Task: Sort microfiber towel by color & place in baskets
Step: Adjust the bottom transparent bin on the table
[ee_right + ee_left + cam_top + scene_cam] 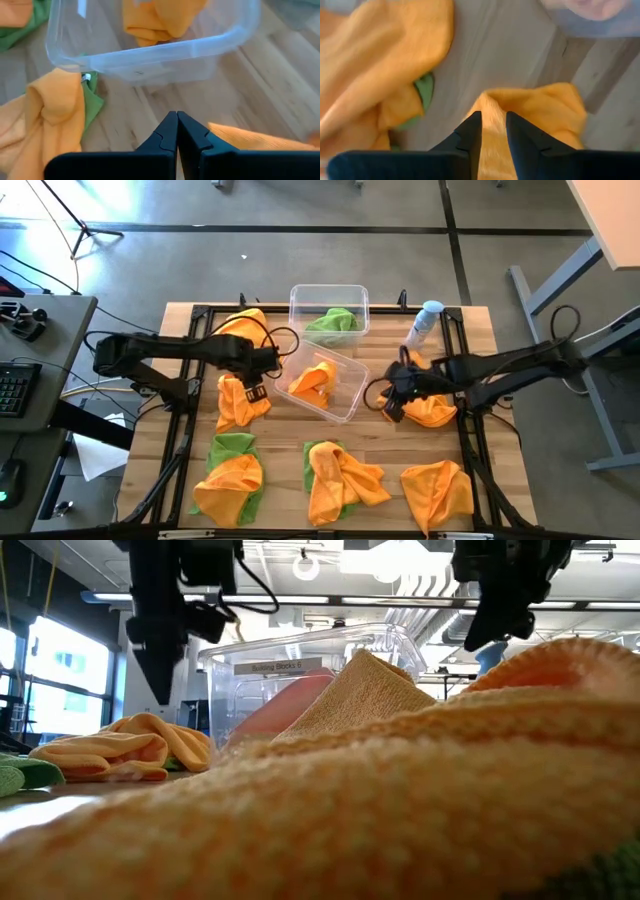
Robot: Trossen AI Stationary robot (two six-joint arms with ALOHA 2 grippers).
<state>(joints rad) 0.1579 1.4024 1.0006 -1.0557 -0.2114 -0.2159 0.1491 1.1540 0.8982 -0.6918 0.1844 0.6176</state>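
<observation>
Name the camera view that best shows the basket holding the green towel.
The high view: it shows the whole basket from above, rim and all, with the green towel inside. The low view shows a clear basket end-on, but which one is uncertain. The right wrist view shows mostly the other basket; the left wrist view shows just a corner of that one.

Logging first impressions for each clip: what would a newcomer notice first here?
Bright orange towels scattered over the wooden table, some on lime green ones. At centre, two clear baskets: the far one holds a green towel, the tilted nearer one an orange towel. The left gripper is above an orange towel beside them.
</observation>
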